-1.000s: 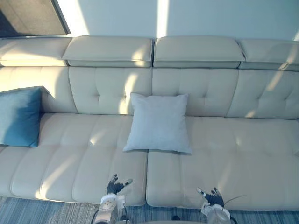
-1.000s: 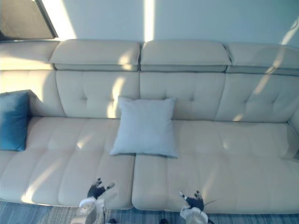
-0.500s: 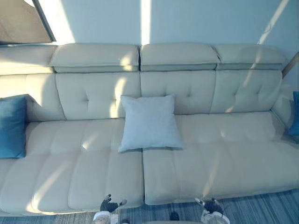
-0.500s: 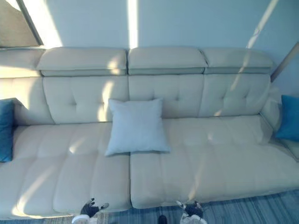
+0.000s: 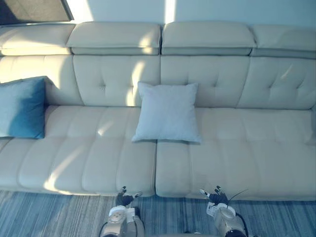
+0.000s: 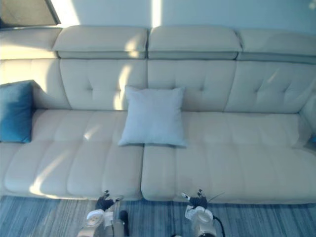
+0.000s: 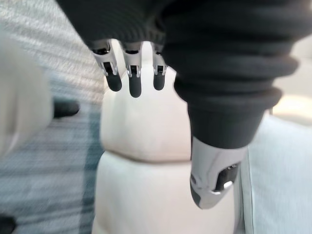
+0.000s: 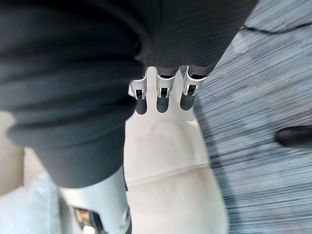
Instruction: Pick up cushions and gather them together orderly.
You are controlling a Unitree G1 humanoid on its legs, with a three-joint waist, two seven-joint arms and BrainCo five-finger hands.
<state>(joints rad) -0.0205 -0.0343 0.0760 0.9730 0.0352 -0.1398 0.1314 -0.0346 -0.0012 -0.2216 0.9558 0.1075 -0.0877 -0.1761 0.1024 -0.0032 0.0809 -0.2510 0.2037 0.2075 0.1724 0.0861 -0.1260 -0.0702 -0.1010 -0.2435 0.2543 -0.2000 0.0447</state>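
Note:
A pale grey cushion (image 5: 167, 113) leans against the back of the cream sofa (image 5: 237, 148), in its middle. A blue cushion (image 5: 20, 108) stands at the sofa's left end. Both my hands hang low in front of the sofa's front edge, over the rug: my left hand (image 5: 124, 198) left of the seat seam, my right hand (image 5: 215, 196) further right. In the wrist views the left hand's fingers (image 7: 130, 80) and the right hand's fingers (image 8: 163, 95) are straight and hold nothing. The pale cushion's edge (image 7: 278, 180) shows past the left thumb.
A blue-grey striped rug (image 5: 49, 215) lies before the sofa. A dark window pane (image 5: 29, 9) sits above the sofa's left end. The seats between the cushions and to the right are bare.
The camera has swung back left and tipped down: the blue cushion at the left shows more, the far right end has left the picture. Both hands stay low and open.

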